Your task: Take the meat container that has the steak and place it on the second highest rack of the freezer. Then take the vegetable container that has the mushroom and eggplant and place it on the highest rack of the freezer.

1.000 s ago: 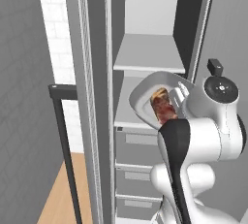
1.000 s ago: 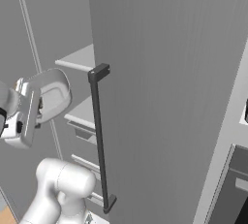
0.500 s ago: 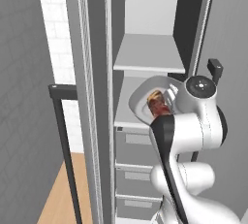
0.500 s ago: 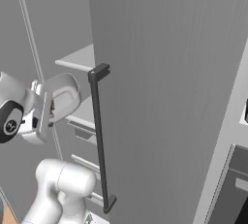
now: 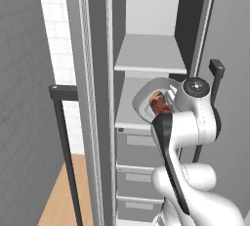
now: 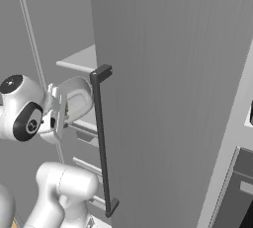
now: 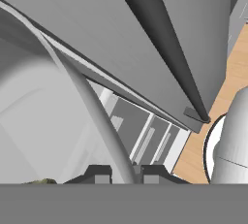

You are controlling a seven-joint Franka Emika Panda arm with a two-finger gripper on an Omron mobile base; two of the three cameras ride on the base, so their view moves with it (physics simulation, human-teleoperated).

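Item one on my screens: the freezer (image 5: 97, 98), a tall grey cabinet standing open, its door (image 6: 173, 98) swung out toward the right with a long dark bar handle (image 6: 101, 143) running down its edge. Item two: the highest rack (image 5: 151, 56), a flat pale grey shelf board, with a second pale shelf (image 5: 128, 110) below it and grey drawers (image 5: 136, 146) stacked under that. Item three: the meat container (image 5: 149, 98), a light grey rounded-square dish with a wide rim, carried tilted steeply on its side in front of the second shelf, level with that shelf's front edge; from the right base view I see its pale inside (image 6: 76, 98) just left of the door handle. Item four: the steak (image 5: 158, 103), reddish-brown with a paler edge, lying inside the tipped dish against its lower wall. Item five: the gripper (image 7: 123, 172), which I read as clamped on the dish's rim, the two dark finger tips (image 7: 99, 173) set close on either side of the thin curved rim that sweeps up through the hand view. Item six: wooden floor (image 5: 53, 195) at lower left, beside a white tiled wall (image 5: 58, 39).
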